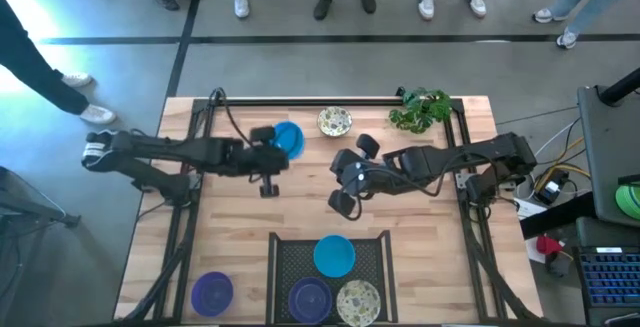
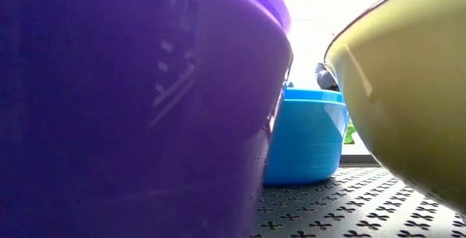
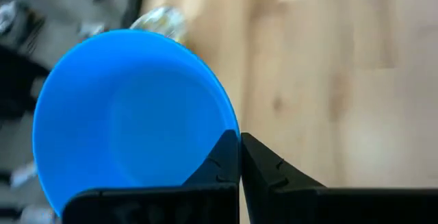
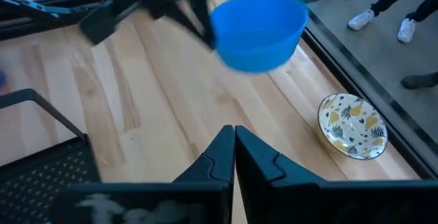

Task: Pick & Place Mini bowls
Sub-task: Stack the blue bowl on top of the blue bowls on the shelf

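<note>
Three bowls sit in your tray [image 1: 285, 257]; left pincer [image 1: 283, 151], clamped on blue bowl [image 1: 289, 138] at 7 o'clock, right pincer [image 1: 345, 175] closed empty; speckled bowl [image 1: 335, 121], purple bowl [image 1: 212, 292] remain on desk [image 1: 240, 227].

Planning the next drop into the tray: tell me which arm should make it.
Left. Its gripper is shut on the blue bowl, lifted near the table's far edge. The right gripper is shut and empty at mid-table, so it would first need to pick up the patterned bowl.

blue bowl [image 1: 289, 138]: tilted, far of tray [image 1: 283, 257] | patterned cream [image 1: 335, 121]: beside it | blue [image 1: 334, 255], purple [image 1: 309, 298], cream [image 1: 359, 301]: in tray | purple [image 1: 212, 292]: left of tray
</note>
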